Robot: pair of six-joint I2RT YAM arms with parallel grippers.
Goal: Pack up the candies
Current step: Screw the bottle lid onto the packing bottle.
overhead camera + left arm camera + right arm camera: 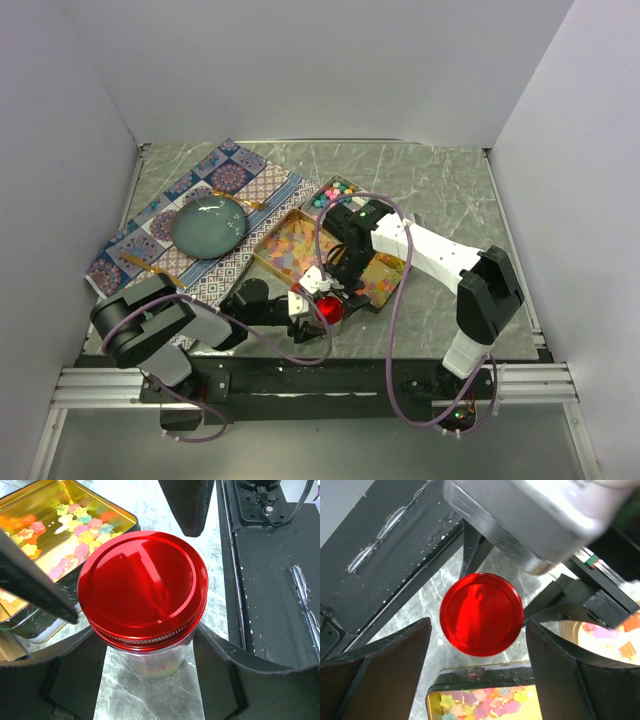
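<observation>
A glass jar with a red lid point(142, 582) stands on the marble table, and my left gripper point(147, 645) is shut on it, fingers pressing both sides below the lid. Faint coloured candies show through the glass point(150, 667). My right gripper point(479, 630) hangs open straight above the red lid point(481, 614), its fingers wide of the rim and not touching. More star-shaped pastel candies point(75, 530) lie in the gold tin beside the jar, and the same candies point(485, 705) show in the right wrist view. From above, the red lid point(330, 310) sits near the front edge.
Two open gold tins point(262, 250) point(320, 188) point(392, 262) and a grey one with candies sit mid-table. A teal bowl point(208, 226) rests on a patterned cloth point(250, 180) at the left. The black base rail point(270, 580) runs close to the jar.
</observation>
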